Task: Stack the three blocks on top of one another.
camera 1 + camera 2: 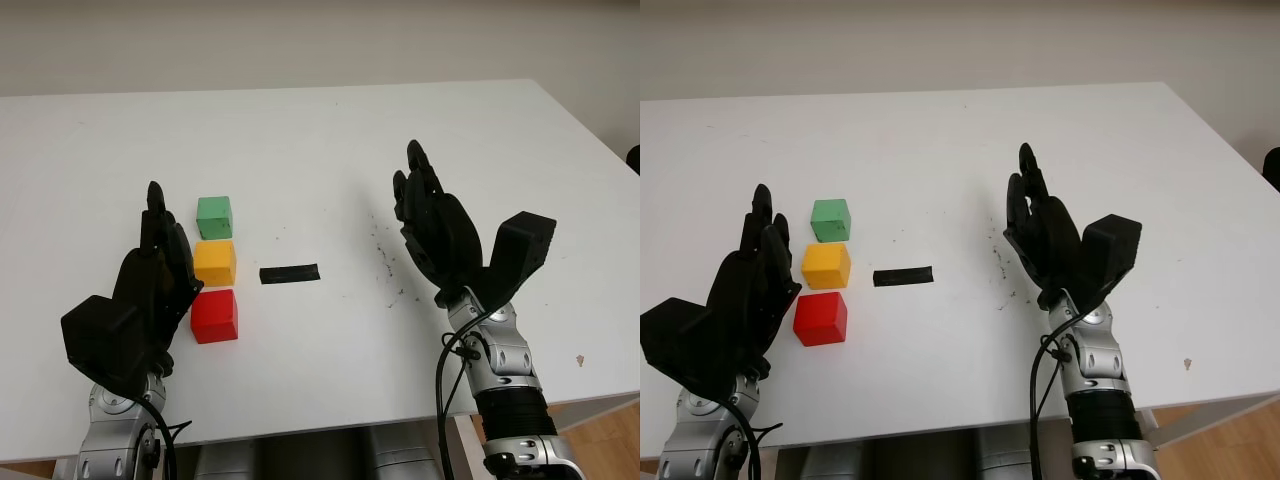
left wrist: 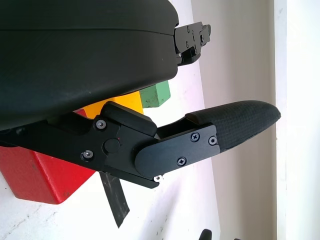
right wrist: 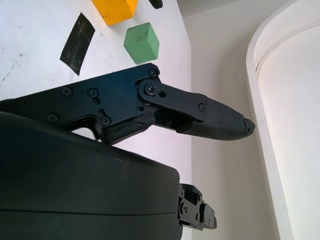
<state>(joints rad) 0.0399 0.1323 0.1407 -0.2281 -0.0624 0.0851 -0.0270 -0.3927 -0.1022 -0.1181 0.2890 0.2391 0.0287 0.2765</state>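
Three blocks lie in a row on the white table [image 1: 300,140], each apart from the others: a green block [image 1: 214,216] farthest from me, a yellow block [image 1: 215,262] in the middle, a red block [image 1: 214,315] nearest. My left hand [image 1: 155,265] is open just to the left of the yellow and red blocks, holding nothing. In the left wrist view the red block [image 2: 35,172] sits close under the palm. My right hand [image 1: 430,215] is open over the table's right half, well away from the blocks.
A short strip of black tape [image 1: 289,273] lies flat on the table right of the yellow block. Small dark specks [image 1: 385,260] mark the surface near my right hand. The table's front edge runs just behind both wrists.
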